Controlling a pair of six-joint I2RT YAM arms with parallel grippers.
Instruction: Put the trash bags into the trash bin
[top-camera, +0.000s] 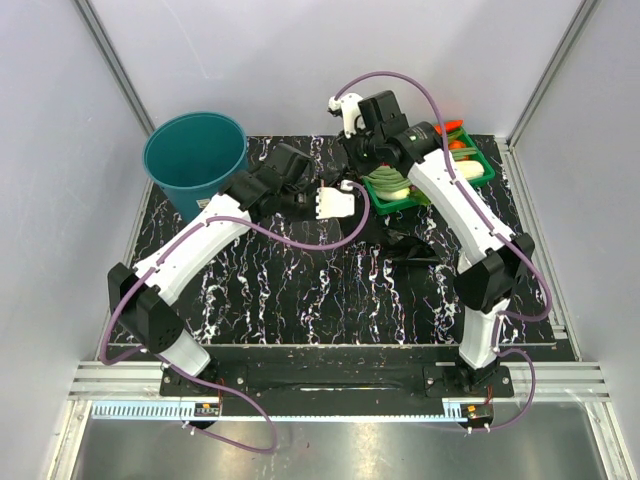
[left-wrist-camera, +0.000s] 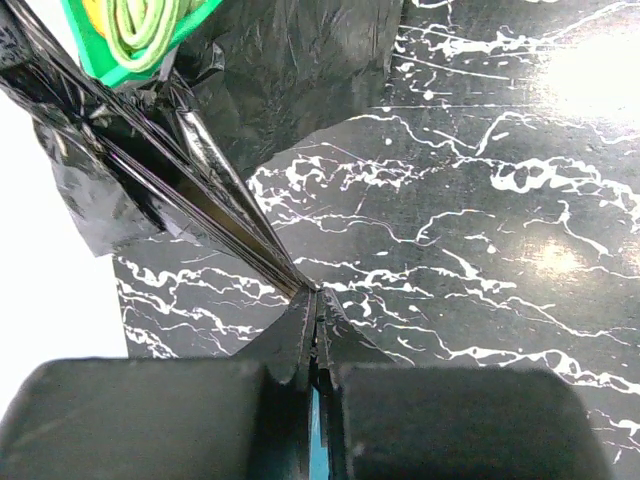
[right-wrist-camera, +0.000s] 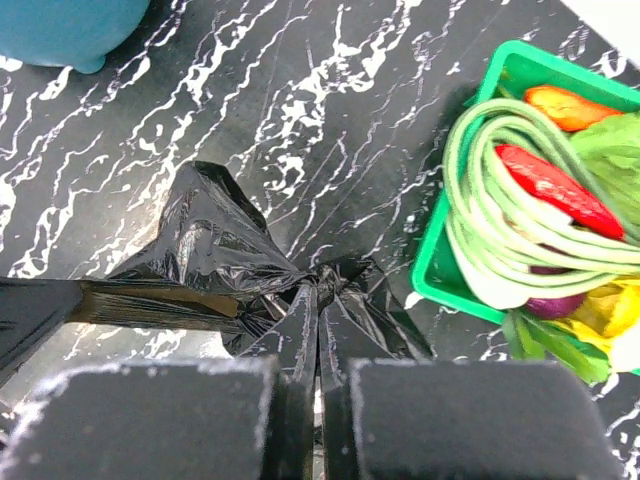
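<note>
Table (top-camera: 300, 300): flat black top with white marble-like veins, glossy enough to throw back the lamp light.
Left gripper (left-wrist-camera: 316, 300): fingers pressed together on a thin fold of black film. The film runs away from the tips as a taut, ridged band.
Right gripper (right-wrist-camera: 320, 290): fingers together, clamped on a bunched knot of the same black film. It is held well above the table, beside the tray.
Trash bags (right-wrist-camera: 215, 240): thin, shiny black plastic, crinkled and limp. They are stretched between the two grippers near the middle of the far half of the table, with loose folds sagging toward the top. I cannot tell whether this is one bag or several.
Tray (right-wrist-camera: 432, 265): shallow, bright green hard plastic with a rectangular rim, just right of the bags. It holds a coil of long green beans, a red pepper and something orange and leafy.
Bin (top-camera: 195, 160): round teal plastic bucket with smooth tapered walls. It stands upright at the far left corner, well apart from the bags. No black film shows inside.
Done: both grippers have hold of the film, judging by the clamped tips.
Left: most of the task, namely carrying the film left over the rim, letting go, and getting the floppy tails inside.
Risk: the slack film may drape over the rim instead of dropping in.
</note>
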